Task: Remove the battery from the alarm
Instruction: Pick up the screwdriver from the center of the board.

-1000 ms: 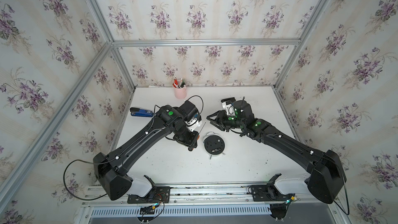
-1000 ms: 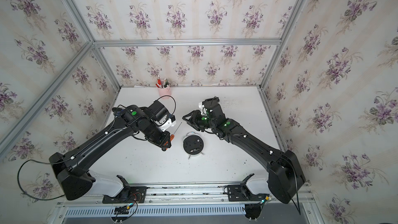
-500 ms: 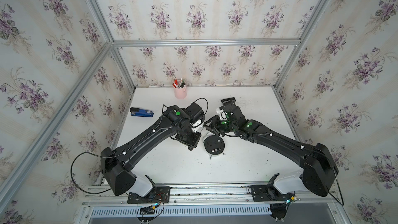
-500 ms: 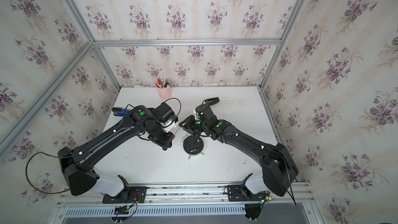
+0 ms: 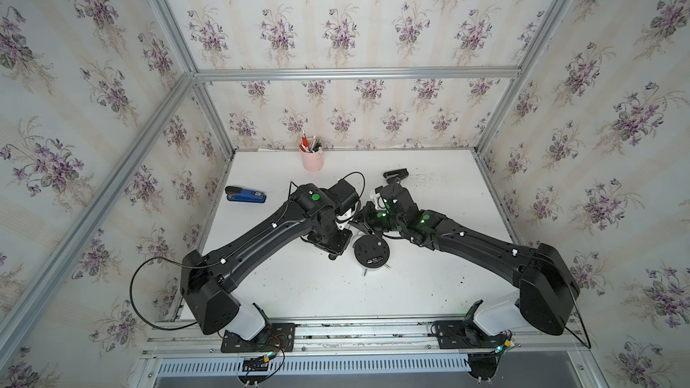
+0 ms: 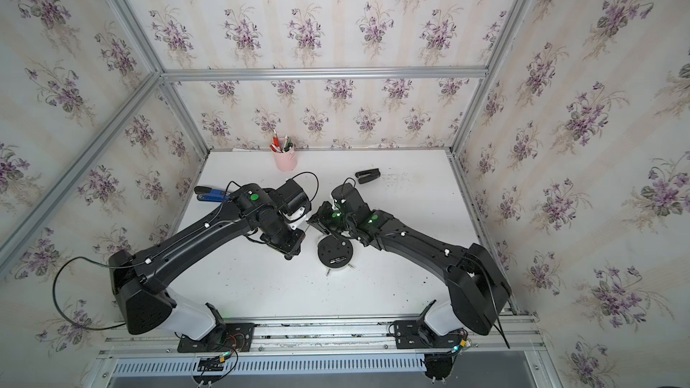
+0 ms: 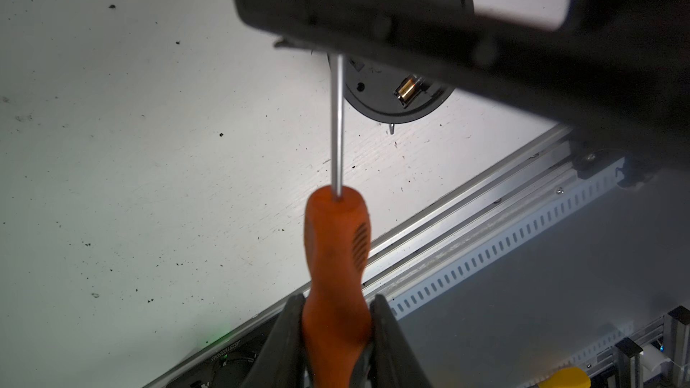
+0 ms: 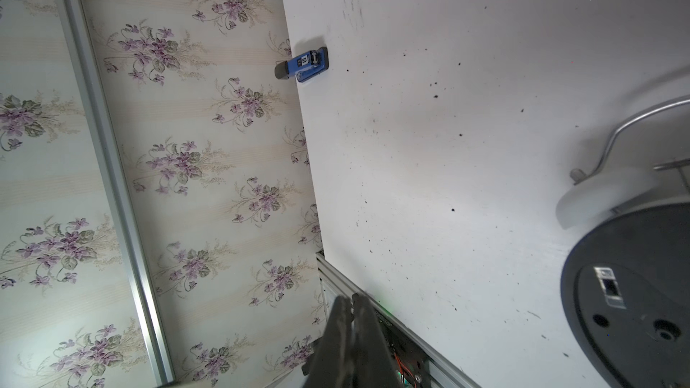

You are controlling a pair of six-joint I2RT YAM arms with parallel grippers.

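Note:
The alarm (image 5: 371, 251) (image 6: 335, 251) lies face down mid-table, black round back up. In the left wrist view its back (image 7: 377, 95) shows a gold end of the battery (image 7: 407, 89) sitting in its slot. My left gripper (image 7: 338, 304) (image 5: 331, 242) is shut on an orange-handled screwdriver (image 7: 336, 248). The shaft points past the alarm, and its tip is hidden behind the right arm. My right gripper (image 8: 353, 298) (image 5: 357, 220) is shut on the screwdriver's shaft, hovering at the alarm's far edge. The right wrist view shows the alarm's back (image 8: 634, 311) and a white bell (image 8: 605, 195).
A pink cup of pens (image 5: 311, 160) stands at the back. A blue stapler (image 5: 245, 194) (image 8: 304, 63) lies by the left wall. A small black object (image 5: 395, 173) lies behind the right arm. An aluminium rail (image 7: 485, 195) runs along the table's front edge.
The right gripper has closed and moved left and nearer, to the alarm's far edge. The left arm has shifted right with the screwdriver, closer to the alarm. The alarm has not moved.

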